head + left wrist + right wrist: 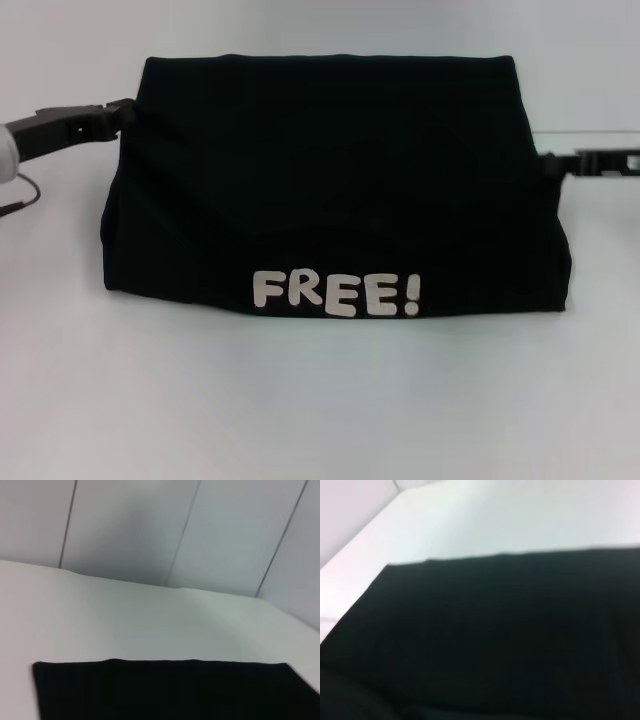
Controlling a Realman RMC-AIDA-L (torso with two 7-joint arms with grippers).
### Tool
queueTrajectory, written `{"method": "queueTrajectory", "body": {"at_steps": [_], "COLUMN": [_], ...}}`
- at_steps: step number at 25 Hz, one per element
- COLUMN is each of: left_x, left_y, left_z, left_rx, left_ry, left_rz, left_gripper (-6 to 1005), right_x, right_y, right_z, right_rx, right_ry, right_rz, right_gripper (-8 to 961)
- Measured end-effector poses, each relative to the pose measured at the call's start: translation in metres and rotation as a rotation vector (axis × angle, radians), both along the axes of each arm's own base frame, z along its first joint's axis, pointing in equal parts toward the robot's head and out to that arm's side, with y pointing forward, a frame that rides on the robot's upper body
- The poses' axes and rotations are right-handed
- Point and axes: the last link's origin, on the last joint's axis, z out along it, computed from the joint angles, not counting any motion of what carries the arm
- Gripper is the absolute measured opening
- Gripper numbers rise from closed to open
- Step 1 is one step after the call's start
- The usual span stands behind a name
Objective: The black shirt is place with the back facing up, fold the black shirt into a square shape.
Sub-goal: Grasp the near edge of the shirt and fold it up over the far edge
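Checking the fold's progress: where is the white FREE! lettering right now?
In the head view, the FREE! lettering sits along the near edge of the black shirt, about midway between the left gripper and right gripper.

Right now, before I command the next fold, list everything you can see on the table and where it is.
black shirt: one, black, lying across the middle of the table, partly folded, spanning from one gripper to the other.
"FREE!" lettering: one print, off-white, on the shirt along its near edge, reading upright in the head view.
table: one, white, bare surface in front of the shirt and beyond it.
wall panels: pale grey with thin dark seams, behind the table's far edge.
left gripper: one, black, at the shirt's far left corner.
right gripper: one, black, at the shirt's right edge.
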Motion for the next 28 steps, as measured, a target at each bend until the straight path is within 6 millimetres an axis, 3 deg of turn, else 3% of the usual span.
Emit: {"method": "queueTrajectory", "body": {"at_steps": [10, 16, 28], "left_x": [0.01, 0.007, -0.002], "left_y": [0.03, 0.035, 0.034], "left_z": [-0.001, -0.002, -0.031], "left_rx": [0.07, 0.092, 0.091], "left_ry": [0.141, 0.164, 0.274], "left_rz": [0.054, 0.084, 0.157], "left_gripper": [44, 84, 165], "right_x": [-0.047, -0.042, -0.027], "right_y": [0.048, 0.05, 0.036], "right_z": [-0.004, -0.01, -0.037], "right_rx": [0.147, 0.175, 0.168], "right_ry": [-0.083, -0.097, -0.116], "right_rz": [0.034, 0.005, -0.03], "right_gripper": [44, 44, 45]}}
